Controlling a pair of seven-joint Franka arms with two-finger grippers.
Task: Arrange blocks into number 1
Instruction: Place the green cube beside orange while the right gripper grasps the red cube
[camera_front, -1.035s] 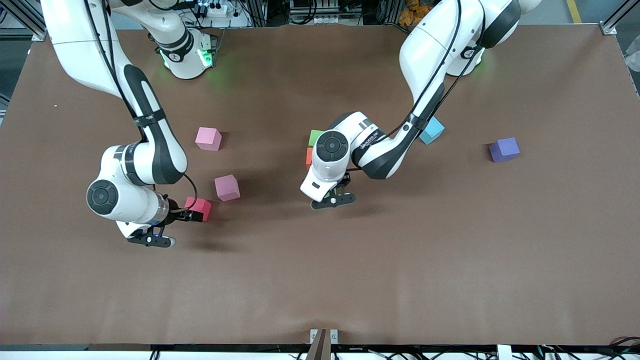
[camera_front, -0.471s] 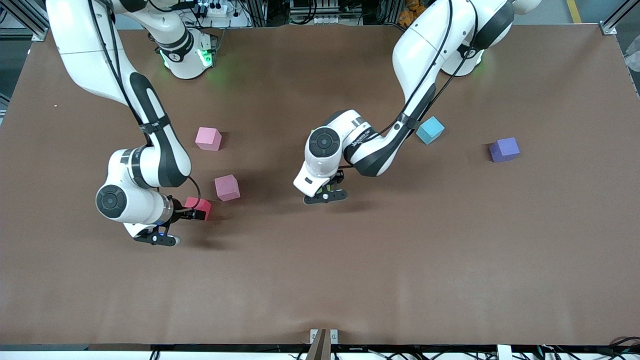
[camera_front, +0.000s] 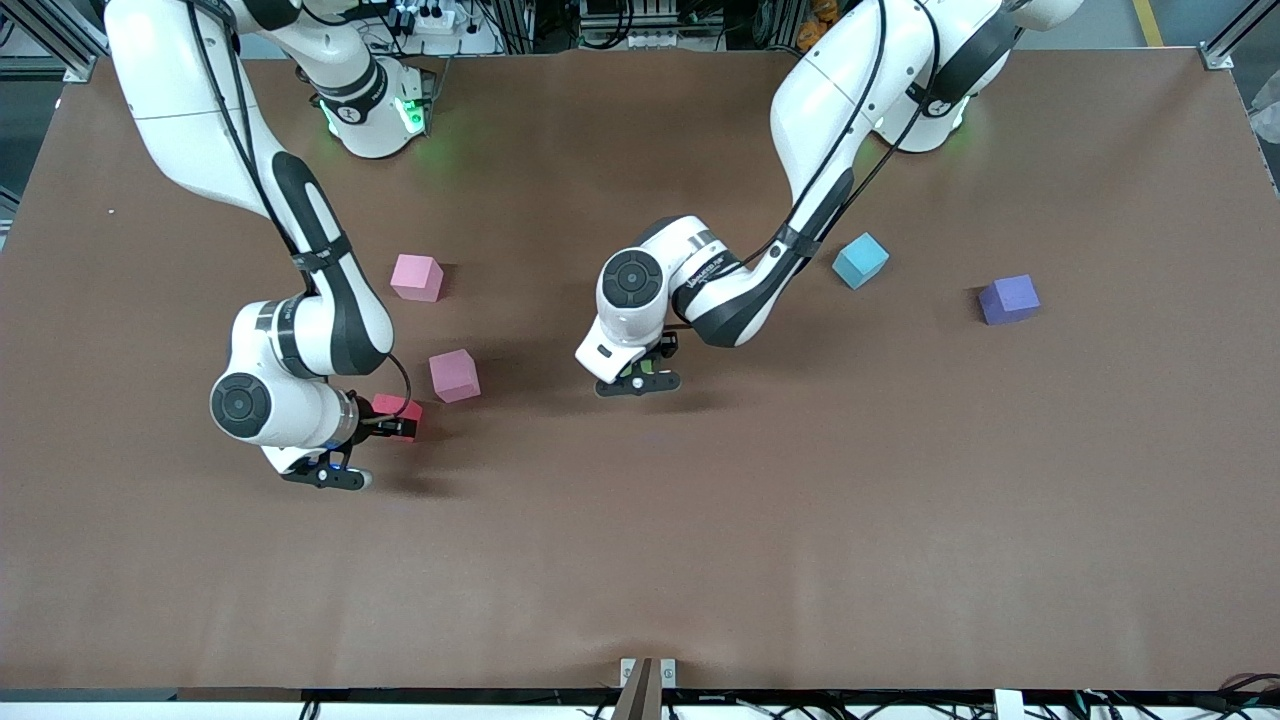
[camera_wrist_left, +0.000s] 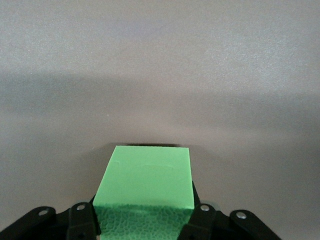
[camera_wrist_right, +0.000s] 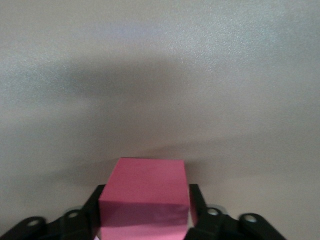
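My right gripper (camera_front: 398, 418) is closing on the red block (camera_front: 392, 403), which sits low at the table toward the right arm's end. In the right wrist view the red block (camera_wrist_right: 147, 182) has a finger on each side of it, inside the right gripper (camera_wrist_right: 144, 212). My left gripper (camera_front: 640, 376) hangs low over the table's middle, shut on a green block (camera_front: 647, 367). The left wrist view shows that green block (camera_wrist_left: 150, 175) clamped in the left gripper (camera_wrist_left: 145, 212). The purple block (camera_front: 1008, 299) lies alone toward the left arm's end. The orange block is hidden.
Two pink cubes (camera_front: 416, 277) (camera_front: 454, 375) lie beside the red block, both farther from the front camera. A light blue cube (camera_front: 860, 260) sits beside the left arm's forearm. The brown table (camera_front: 800, 520) is bare nearer the front camera.
My right gripper is closing on the red block. My left arm has carried the green block toward the right arm's end and now covers the green and orange blocks seen earlier.
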